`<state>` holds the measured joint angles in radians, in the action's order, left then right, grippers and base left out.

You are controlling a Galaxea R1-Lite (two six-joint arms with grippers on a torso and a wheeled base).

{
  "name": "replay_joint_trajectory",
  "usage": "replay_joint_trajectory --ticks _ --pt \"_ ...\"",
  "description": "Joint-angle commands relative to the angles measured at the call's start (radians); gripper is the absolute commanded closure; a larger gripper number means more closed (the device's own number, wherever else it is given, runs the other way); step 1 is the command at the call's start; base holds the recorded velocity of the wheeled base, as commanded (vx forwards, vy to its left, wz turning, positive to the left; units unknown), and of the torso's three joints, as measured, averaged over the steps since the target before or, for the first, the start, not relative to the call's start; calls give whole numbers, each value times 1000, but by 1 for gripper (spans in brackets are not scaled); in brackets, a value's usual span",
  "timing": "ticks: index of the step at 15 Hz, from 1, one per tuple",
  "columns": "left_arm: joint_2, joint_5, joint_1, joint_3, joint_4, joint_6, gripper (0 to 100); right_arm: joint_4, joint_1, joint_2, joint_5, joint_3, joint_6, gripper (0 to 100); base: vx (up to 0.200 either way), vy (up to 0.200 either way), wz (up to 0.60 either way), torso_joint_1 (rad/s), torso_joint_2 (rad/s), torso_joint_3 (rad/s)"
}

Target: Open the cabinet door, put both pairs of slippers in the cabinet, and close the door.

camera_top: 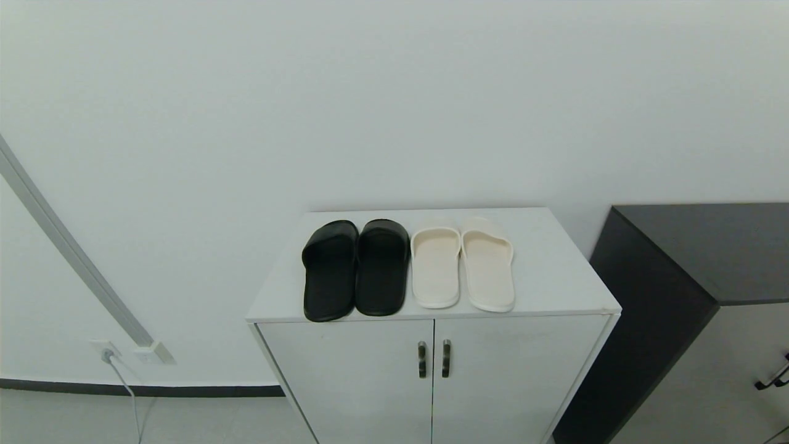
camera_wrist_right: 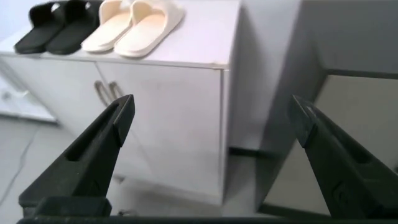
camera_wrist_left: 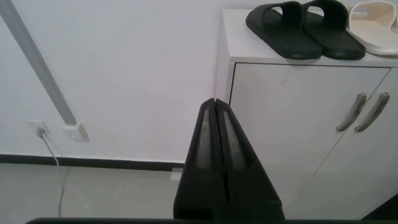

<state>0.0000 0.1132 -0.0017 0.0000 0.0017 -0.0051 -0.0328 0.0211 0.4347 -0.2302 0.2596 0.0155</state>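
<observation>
Slippers point(camera_top: 382, 268) sit at cabinet point(camera_top: 555, 271) front edge; L end effector point(camera_wrist_left: 215, 103) pinched, R end effector point(camera_wrist_right: 212, 102) spread wide.

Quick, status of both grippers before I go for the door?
Left gripper: closed, holding nothing.
Right gripper: open, empty.

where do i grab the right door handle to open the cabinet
Probably the middle of the right door handle, from the front, pinching it sideways. It is a slim upright bar standing off the right door, and the left door handle sits close beside it.
</observation>
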Motion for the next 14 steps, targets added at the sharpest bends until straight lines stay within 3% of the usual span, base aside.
replay_joint_trajectory --ticks 1,4,8,14 --pt "0 0 0 0 0 -1 100 -176 131 392 -47 23 52 0 0 0 0 0 0 0" --pt "0 -9 0 0 0 5 100 -240 275 544 35 106 112 0 0 0 0 0 0 0" --pt "0 -20 0 0 0 10 100 -242 563 699 269 231 210 0 0 0 0 0 0 0" --pt "0 -20 0 0 0 8 100 -352 654 1013 377 399 241 0 0 0 0 0 0 0"
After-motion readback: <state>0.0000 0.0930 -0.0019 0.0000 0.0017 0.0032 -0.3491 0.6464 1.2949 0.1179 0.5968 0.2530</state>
